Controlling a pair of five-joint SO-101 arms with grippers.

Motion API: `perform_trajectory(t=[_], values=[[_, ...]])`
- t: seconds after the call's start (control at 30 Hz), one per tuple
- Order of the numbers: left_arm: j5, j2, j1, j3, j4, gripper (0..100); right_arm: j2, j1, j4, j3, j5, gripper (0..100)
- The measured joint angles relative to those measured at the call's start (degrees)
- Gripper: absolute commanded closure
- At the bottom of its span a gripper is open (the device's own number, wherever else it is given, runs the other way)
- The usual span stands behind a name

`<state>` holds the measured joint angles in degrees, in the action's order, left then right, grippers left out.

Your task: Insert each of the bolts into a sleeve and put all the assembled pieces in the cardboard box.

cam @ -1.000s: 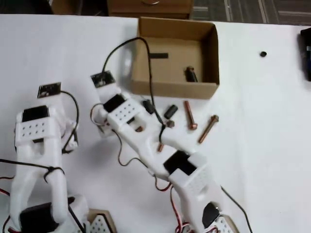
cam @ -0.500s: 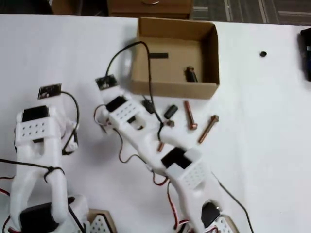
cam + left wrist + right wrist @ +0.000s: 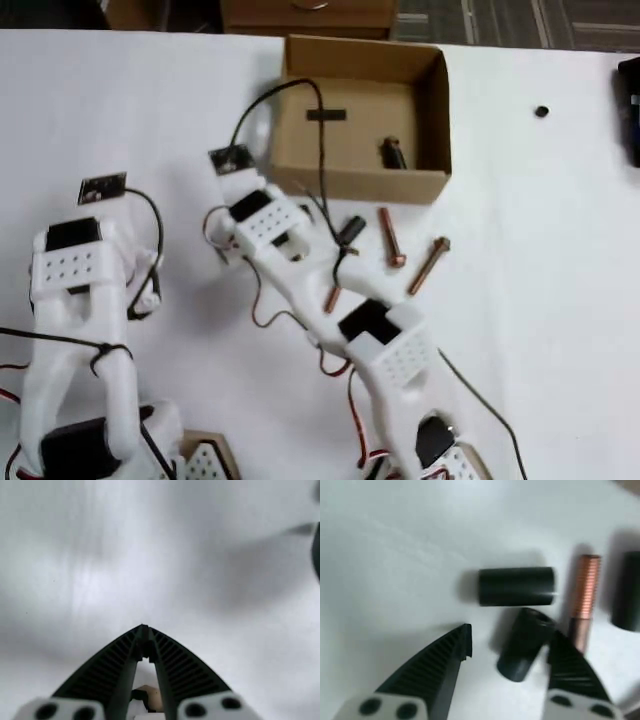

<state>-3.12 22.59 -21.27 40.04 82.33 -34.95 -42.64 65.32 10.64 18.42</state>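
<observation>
Moved since a second ago: my right arm swung closer to the brown cardboard box [image 3: 350, 185].

- Right pincer [image 3: 510, 635]: released, jaws spread to either side of a short black cylindrical sleeve [image 3: 524, 647] lying on the white desk [image 3: 520, 300].
- Second black sleeve [image 3: 516, 586]: lay flat just beyond the first.
- Copper-coloured threaded bolt [image 3: 583, 592]: lay beside both sleeves.
- Straight-lying copper bolt [image 3: 390, 237] and slanted copper bolt [image 3: 428, 265]: lay near each other on the desk in front of the box.
- Dark assembled piece [image 3: 393, 152]: lay inside the box.
- Left pincer [image 3: 144, 630]: clenched on nothing, over bare desk.
</observation>
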Motion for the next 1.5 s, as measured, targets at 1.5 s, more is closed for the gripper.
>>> perform_trajectory(t=[1.5], values=[[82.0,-46.7,26.2,-65.2,17.7,98,48.4,52.1,30.2,3.3,-35.8,97.8]])
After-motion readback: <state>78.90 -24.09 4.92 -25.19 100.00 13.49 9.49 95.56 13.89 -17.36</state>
